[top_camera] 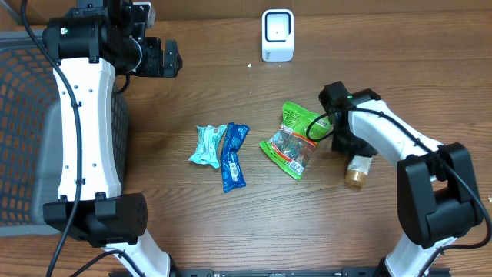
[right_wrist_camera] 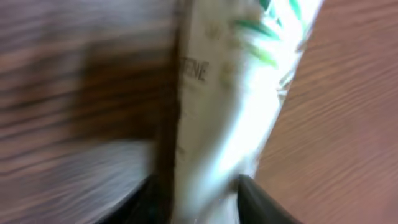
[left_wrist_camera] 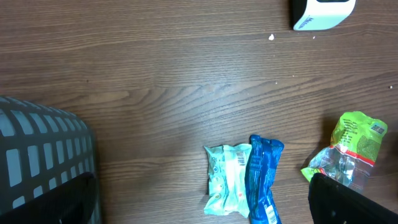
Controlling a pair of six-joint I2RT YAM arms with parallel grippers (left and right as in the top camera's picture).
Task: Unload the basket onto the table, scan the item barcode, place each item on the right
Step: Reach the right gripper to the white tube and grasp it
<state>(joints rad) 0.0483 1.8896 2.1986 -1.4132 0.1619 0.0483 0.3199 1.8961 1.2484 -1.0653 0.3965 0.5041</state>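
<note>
basket [top_camera: 19, 92] far left; left jaws wide apart; right jaws around bottle [top_camera: 357, 168], grip unclear

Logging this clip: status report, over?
Left gripper open, empty. Right gripper around bottle, grip unclear in blur. Nothing between green bag and scanner.

Overhead looks straight down; left wrist shares its blue packet [top_camera: 233, 158] and scanner [top_camera: 277, 35]; right wrist sits close.

Checkout-style test bench: white scanner [top_camera: 277, 35], grey basket [top_camera: 23, 115], snack packets [top_camera: 233, 156] on wooden table [top_camera: 231, 85].
</note>
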